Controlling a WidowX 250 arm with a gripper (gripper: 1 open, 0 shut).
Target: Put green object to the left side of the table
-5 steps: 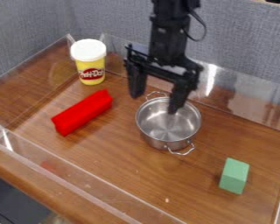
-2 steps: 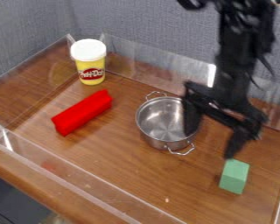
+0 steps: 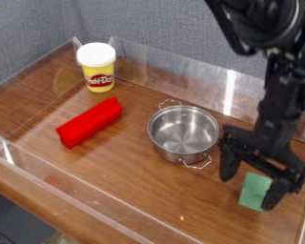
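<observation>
The green object [image 3: 254, 192], a small matte green block, stands near the right front of the table [image 3: 130, 181]. My gripper [image 3: 259, 180] points straight down over it, open, with one dark finger [image 3: 229, 161] left of the block and the other on its right. The fingers straddle the block and partly hide its top; I cannot tell whether they touch it.
A steel pot [image 3: 183, 132] sits just left of the gripper, its handle toward the block. A longer red block [image 3: 91, 122] lies left of centre. A yellow tub with a white lid [image 3: 96, 68] stands at the back left. Low clear acrylic walls [image 3: 66, 203] edge the tabletop.
The gripper has swung from above the pot to the right and come down around the green block, staying open. The block, pot, red block and tub have not moved.
</observation>
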